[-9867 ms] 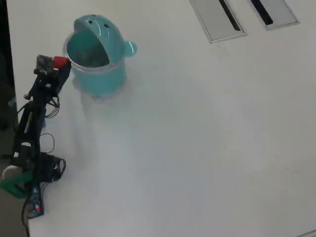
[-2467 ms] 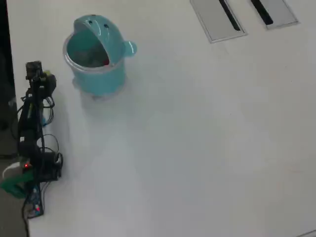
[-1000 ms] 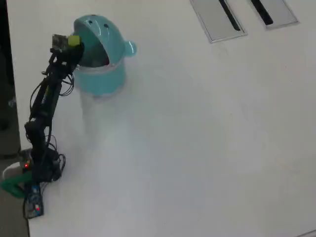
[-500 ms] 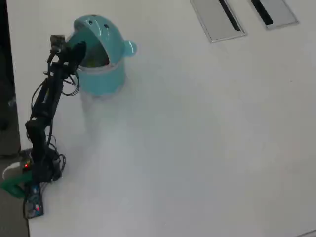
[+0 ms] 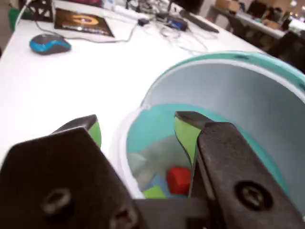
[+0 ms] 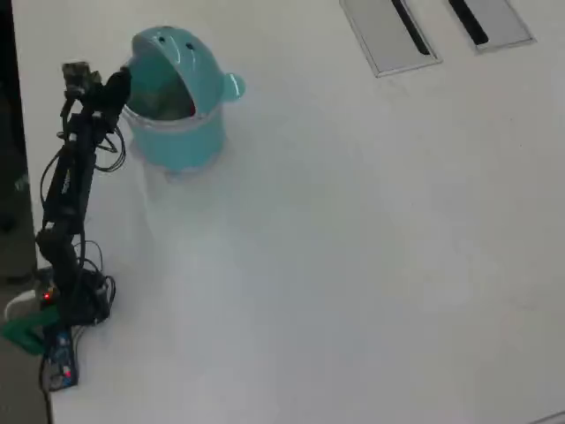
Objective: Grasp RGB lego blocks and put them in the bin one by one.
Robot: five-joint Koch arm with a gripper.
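The red block (image 5: 179, 180) and the yellow-green block (image 5: 154, 192) lie inside the teal bin (image 6: 177, 132); each looks light, rigid and smooth, best pinched across two flat faces (a blue patch beside them may be the third). The gripper (image 5: 138, 128) hangs over the rim, jaws apart and empty, arm stretched toward the bin.

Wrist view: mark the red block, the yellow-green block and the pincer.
red block (image 5: 179, 180), wrist view, on its front face, inside the bin.
yellow-green block (image 5: 154, 192), wrist view, on its top face, beside the red one.
pincer (image 5: 137, 128), wrist view, midway between its two green-padded tips, which stand apart.
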